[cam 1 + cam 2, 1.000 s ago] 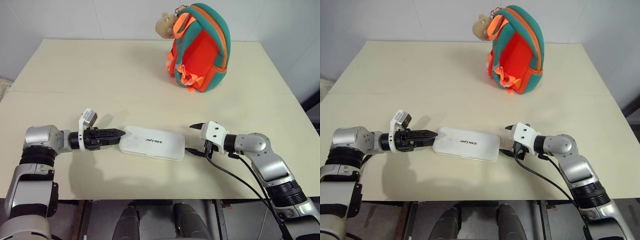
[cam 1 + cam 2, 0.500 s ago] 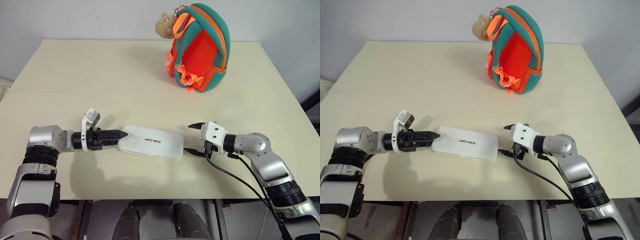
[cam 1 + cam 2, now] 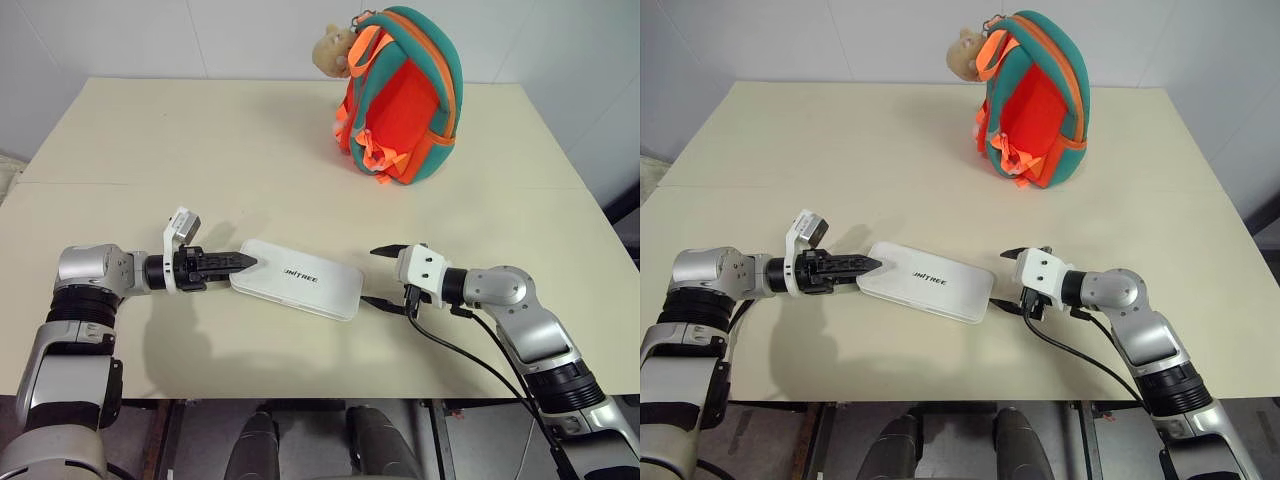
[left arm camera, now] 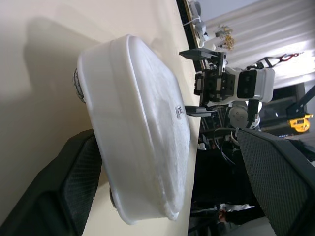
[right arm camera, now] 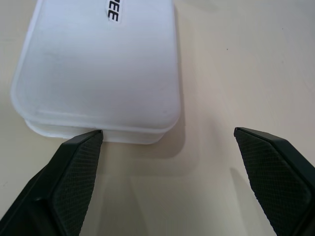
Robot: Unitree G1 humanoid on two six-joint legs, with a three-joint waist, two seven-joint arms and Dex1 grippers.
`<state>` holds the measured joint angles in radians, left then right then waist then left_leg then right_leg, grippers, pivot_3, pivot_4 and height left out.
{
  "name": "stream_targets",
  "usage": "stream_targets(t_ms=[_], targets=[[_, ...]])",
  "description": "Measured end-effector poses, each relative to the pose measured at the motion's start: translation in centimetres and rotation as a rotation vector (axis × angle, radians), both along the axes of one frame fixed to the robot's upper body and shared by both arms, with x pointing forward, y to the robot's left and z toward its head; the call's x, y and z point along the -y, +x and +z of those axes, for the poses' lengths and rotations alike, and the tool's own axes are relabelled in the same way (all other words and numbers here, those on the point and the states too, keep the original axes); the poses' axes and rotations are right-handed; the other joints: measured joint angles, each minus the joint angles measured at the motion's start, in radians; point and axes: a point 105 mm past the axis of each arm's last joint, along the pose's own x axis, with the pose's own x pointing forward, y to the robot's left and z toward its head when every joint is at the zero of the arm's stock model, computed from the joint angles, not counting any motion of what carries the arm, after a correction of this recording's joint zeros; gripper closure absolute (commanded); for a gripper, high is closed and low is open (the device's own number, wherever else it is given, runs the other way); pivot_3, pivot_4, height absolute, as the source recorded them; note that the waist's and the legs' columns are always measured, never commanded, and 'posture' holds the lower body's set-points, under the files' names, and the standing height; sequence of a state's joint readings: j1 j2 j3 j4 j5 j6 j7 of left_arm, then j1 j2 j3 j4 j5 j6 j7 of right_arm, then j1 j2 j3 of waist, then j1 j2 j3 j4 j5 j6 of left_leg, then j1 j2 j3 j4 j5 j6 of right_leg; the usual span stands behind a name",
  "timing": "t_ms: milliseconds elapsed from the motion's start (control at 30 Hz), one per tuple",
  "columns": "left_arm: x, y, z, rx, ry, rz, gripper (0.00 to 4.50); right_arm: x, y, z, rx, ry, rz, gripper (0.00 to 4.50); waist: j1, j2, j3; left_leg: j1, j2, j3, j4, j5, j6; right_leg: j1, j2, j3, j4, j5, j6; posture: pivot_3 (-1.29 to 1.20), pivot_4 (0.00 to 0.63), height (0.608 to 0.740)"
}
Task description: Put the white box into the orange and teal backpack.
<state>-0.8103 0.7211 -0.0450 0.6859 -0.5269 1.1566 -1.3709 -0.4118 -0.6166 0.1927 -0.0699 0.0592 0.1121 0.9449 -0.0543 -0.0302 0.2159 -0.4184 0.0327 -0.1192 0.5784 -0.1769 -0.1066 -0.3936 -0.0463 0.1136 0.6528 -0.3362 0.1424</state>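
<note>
The white box point(image 3: 298, 280) lies near the table's front, its left end tipped up slightly, lettering up. My left gripper point(image 3: 245, 263) is open and level, with the box's left end between its fingers. In the left wrist view one finger point(image 4: 74, 187) sits against the box's underside and the other finger point(image 4: 275, 182) stands well off its top. My right gripper point(image 3: 370, 275) is open just beyond the box's right end point(image 5: 98, 73), not touching it. The orange and teal backpack point(image 3: 400, 95) stands upright at the far side, with a tan plush charm point(image 3: 330, 48) at its top.
The cream table point(image 3: 200, 150) stretches wide between the box and the backpack. A black cable point(image 3: 450, 345) trails from my right wrist over the table's front edge.
The box has shifted slightly left, so its left end now sits between my left gripper's fingers. The right gripper has followed a little to the left.
</note>
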Motion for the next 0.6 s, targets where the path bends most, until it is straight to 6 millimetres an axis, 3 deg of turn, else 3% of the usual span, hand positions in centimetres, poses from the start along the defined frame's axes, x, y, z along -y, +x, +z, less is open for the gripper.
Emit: stream_targets(t_ms=[267,600], targets=[[0.15,-0.31,0.01,-0.019,-0.017,-0.023,3.08,0.08,-0.07,-0.19,-0.006,-0.001,-0.002,0.0,-0.001,0.0,0.0,0.0,0.0,0.0,0.0,0.0,0.0,0.0,0.0,0.0,0.0,0.0,0.0,0.0,0.15,0.74],[-0.18,-0.14,0.47,-0.022,-0.036,0.01,3.17,0.05,-0.25,-0.28,-0.009,0.002,0.0,0.0,-0.002,0.0,0.0,0.0,0.0,0.0,0.0,0.0,0.0,0.0,0.0,0.0,0.0,0.0,0.0,0.0,0.15,0.74]])
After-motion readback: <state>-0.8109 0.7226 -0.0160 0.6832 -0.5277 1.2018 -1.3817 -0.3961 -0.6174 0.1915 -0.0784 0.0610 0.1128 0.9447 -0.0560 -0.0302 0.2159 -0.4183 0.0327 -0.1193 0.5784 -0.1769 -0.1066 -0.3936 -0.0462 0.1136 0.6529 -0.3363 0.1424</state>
